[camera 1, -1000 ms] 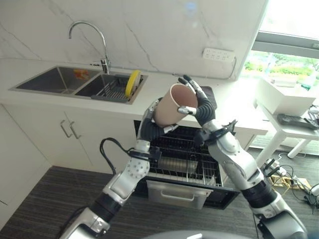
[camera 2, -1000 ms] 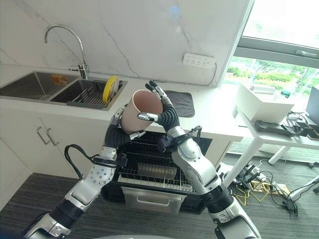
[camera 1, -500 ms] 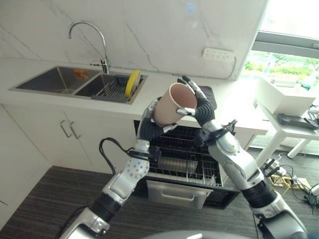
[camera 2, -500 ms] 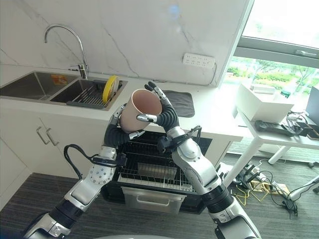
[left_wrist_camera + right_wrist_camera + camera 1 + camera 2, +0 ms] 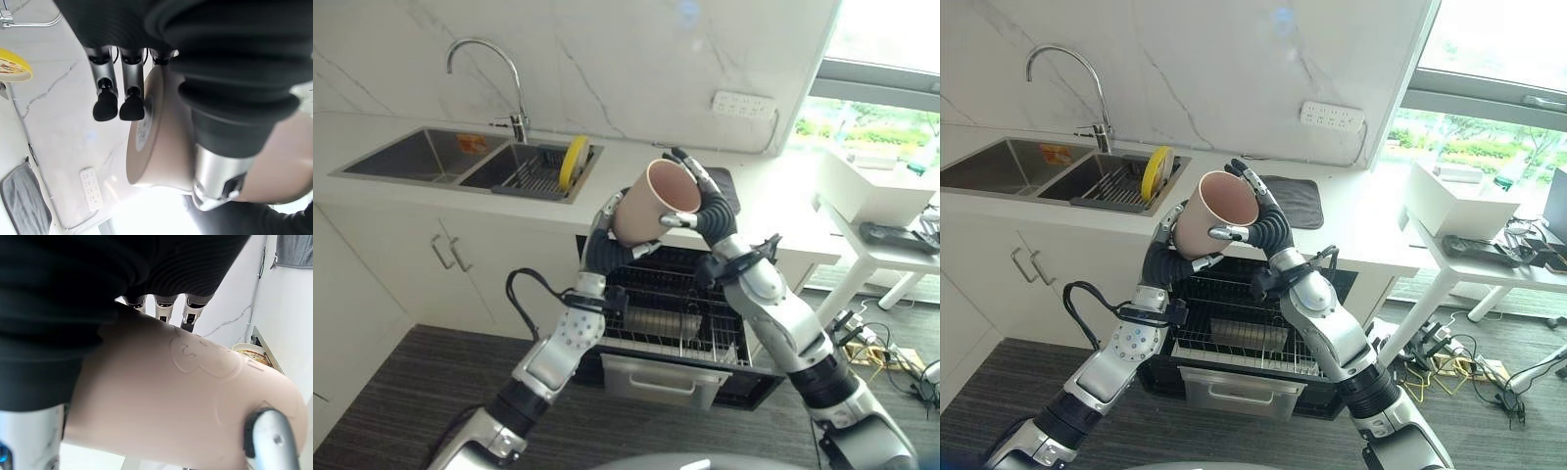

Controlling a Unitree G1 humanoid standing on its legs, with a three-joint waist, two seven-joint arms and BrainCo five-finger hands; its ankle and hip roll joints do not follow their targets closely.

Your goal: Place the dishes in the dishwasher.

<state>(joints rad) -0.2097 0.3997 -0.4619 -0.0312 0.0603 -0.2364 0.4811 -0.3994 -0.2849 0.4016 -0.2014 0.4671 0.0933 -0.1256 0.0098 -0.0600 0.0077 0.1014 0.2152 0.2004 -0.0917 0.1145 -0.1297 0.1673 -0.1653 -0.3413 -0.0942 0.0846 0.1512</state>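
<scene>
The left hand cups the base end of a beige cup, its fingers curled up along the cup's side, while the right hand grips the rim end from the other side, thumb across the front of the wall and fingers wrapped around the back of the mouth. Between them the cup is held up in the air, tilted so its open mouth faces up and toward the window side, above the white counter's front edge and well above the open dishwasher. The dishwasher's wire rack is pulled out below the counter. Further along the counter on the robot's left sits a double sink with a curved tap, and a yellow plate stands on edge in a drying rack inside the nearer basin. A dark grey mat lies on the counter just behind the right hand.
</scene>
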